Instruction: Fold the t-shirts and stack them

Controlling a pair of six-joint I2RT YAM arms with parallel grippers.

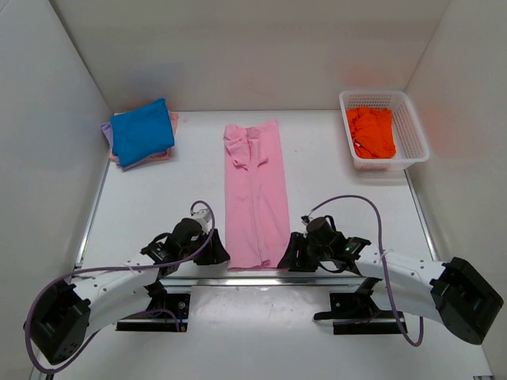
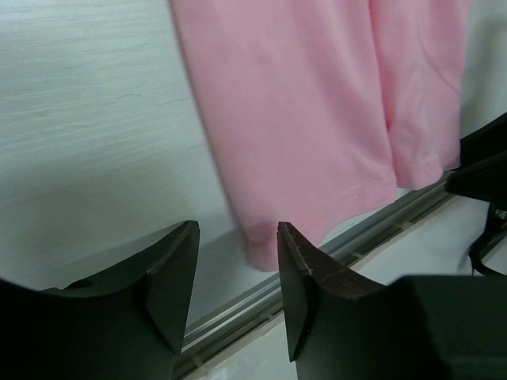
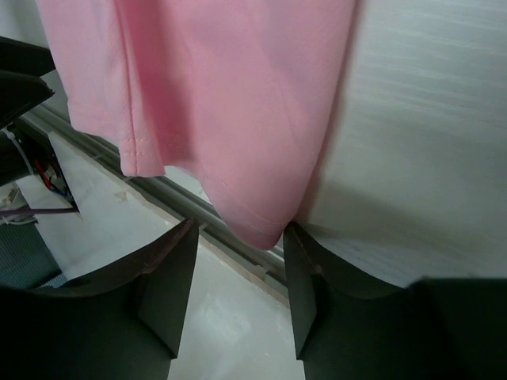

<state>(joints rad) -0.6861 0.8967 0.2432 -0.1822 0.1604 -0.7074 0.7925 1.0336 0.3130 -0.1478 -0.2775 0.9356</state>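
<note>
Both open, empty — left gripper [image 2: 236, 237], right gripper [image 3: 239, 237] at pink t-shirt [image 1: 255, 190] hem corners.
We see table [image 1: 158, 206] free alongside.

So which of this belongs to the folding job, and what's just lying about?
Job: pink shirt, blue shirt, lavender shirt, orange shirt.
Lying about: basket, which holds the orange shirt.

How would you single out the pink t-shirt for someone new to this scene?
On the white table, look midway between the folded stack at far left and the lattice basket at far right. The light pink t-shirt lies there as a long narrow strip. Unlike the stacked blue t-shirt and the basketed orange t-shirt, it lies alone.
</note>
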